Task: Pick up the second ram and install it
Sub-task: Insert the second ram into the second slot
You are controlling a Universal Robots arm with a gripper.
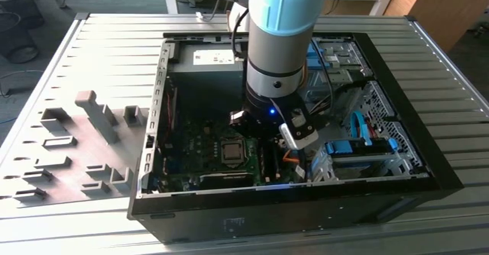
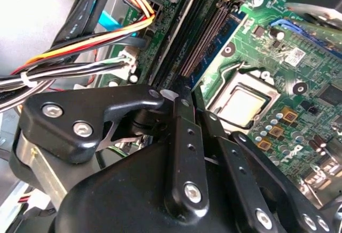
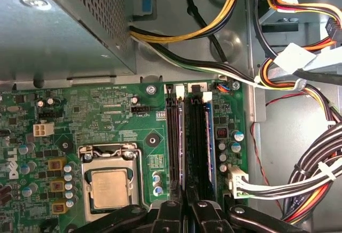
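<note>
The second ram (image 3: 181,137) stands on edge in a slot on the motherboard (image 3: 107,115), right of the processor chip (image 3: 109,187) in the first wrist view, with a black empty slot (image 3: 197,142) beside it. The gripper (image 3: 184,201) sits directly over the stick's middle, fingers (image 2: 184,137) drawn close together around its top edge, seemingly pinching it. In the exterior view the arm (image 1: 279,43) reaches down into the open PC case (image 1: 397,169) on the metal table (image 1: 107,48). Grey holder blocks (image 1: 95,114) stand on the exterior view's left. Bundled cables (image 3: 299,174) run near the slots.
</note>
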